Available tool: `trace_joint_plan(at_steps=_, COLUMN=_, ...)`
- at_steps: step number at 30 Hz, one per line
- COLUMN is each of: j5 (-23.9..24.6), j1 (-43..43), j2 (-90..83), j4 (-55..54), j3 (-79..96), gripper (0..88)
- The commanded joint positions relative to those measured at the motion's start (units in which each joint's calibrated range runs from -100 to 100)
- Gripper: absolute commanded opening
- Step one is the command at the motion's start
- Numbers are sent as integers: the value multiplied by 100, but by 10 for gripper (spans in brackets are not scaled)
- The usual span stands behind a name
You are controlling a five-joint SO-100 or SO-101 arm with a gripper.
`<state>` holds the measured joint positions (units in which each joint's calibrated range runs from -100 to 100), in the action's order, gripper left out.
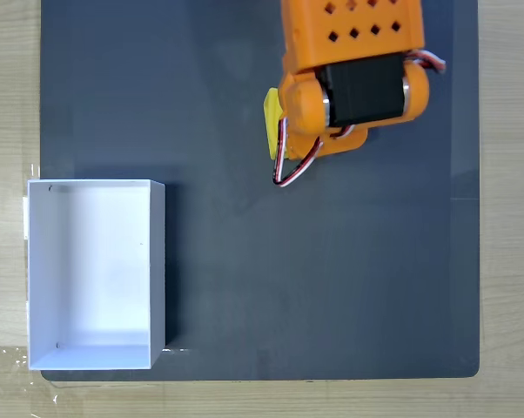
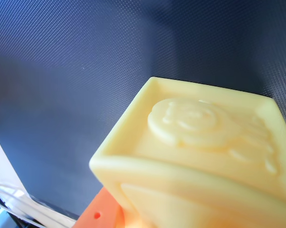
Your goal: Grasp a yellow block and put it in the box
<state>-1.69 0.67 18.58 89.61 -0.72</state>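
The wrist view shows the yellow block (image 2: 200, 152) close up, its recessed face with a raised moulded figure facing the camera, over the dark mat (image 2: 86, 71), an orange finger (image 2: 102, 216) touching its lower edge, though how wide the fingers stand I cannot tell, while the fixed view shows only a yellow sliver (image 1: 272, 122) beside the orange arm (image 1: 353, 78), well apart from the white box (image 1: 157, 261) on the bench (image 1: 10, 87).

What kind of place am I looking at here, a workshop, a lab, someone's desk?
Probably a hobby or lab tabletop set up for robot practice. A dark grey mat lies on a light wooden table, with an orange plastic robot arm over it, beside a white open-topped box and a bright yellow plastic block.
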Motion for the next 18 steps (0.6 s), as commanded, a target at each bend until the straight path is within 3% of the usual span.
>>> trace_joint_plan(at_steps=1, j5=-15, j1=-51, j2=-130, j4=-70, j3=-403, gripper=179)
trace_joint_plan(at_steps=9, j5=54, j1=-59, j2=-274, j4=-183, j3=-2483, gripper=178)
trace_joint_plan(at_steps=18, j5=232, j1=-1069, j2=-562, j4=-1928, j3=-3659, gripper=178)
